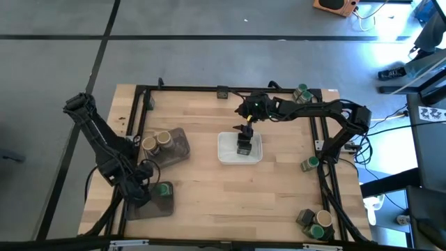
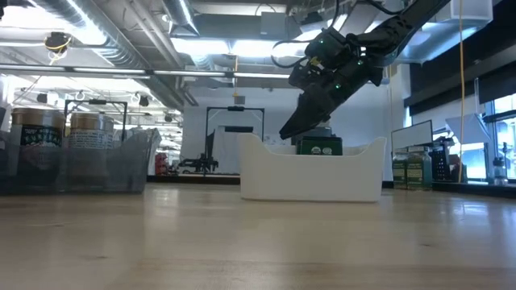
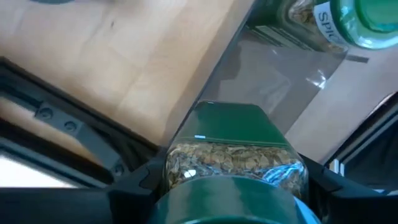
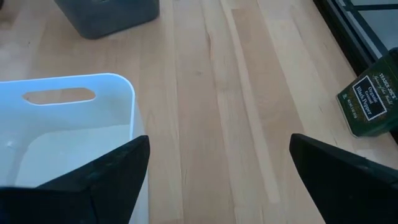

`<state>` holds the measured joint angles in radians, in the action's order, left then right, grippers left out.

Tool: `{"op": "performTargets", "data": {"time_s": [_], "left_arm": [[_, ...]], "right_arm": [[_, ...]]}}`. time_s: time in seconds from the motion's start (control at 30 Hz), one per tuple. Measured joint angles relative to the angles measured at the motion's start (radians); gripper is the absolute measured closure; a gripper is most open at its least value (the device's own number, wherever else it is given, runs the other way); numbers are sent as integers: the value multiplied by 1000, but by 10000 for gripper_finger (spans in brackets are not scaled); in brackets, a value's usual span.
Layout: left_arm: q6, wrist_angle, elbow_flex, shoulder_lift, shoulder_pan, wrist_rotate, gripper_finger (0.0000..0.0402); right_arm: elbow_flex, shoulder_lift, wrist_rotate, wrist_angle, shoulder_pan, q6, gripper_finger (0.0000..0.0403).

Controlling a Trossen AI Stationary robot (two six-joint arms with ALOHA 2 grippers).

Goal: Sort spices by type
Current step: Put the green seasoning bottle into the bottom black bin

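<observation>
My left gripper [image 1: 148, 187] [image 3: 233, 186] hangs over the near-left dark grey tray [image 1: 150, 206], shut on a green-lidded jar [image 3: 233, 158] that the gripper hides in the high view. A second green-lidded jar [image 1: 164, 188] [image 3: 354, 22] stands in that tray. My right gripper [image 1: 244, 132] [image 4: 217, 180] is open above the far side of the white tray [image 1: 224, 155] [image 2: 310, 173], touching nothing. A dark squarish tin [image 2: 318, 147] stands inside the white tray. Two tan-topped jars [image 1: 157, 141] stand in the far-left grey tray. Another dark tin [image 4: 368, 99] stands on the table by the frame. My left gripper pinches the green-lidded jar between its two fingers [image 3: 134, 186], one on each side just below the lid [image 3: 230, 202]. The fingers come from above, pointing down. The jar hangs upright over the grey tray floor [image 3: 273, 93]; whether its base touches the tray I cannot tell.
A black frame rail [image 1: 230, 89] runs round the table. More jars stand along the right side: at the far-right corner [image 1: 302, 93], on the right rail [image 1: 310, 164] and at the near-right corner [image 1: 317, 222]. Bare wood [image 1: 230, 195] lies between the trays.
</observation>
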<state>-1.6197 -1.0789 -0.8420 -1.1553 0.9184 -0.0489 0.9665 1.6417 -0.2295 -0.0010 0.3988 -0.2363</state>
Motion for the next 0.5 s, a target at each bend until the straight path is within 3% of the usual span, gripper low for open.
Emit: {"op": "performTargets", "data": {"time_s": [0.5], "left_arm": [[-17,160,44,-162,61,-12,205]], "right_arm": [[0,66,0,43,0,2,17]]}}
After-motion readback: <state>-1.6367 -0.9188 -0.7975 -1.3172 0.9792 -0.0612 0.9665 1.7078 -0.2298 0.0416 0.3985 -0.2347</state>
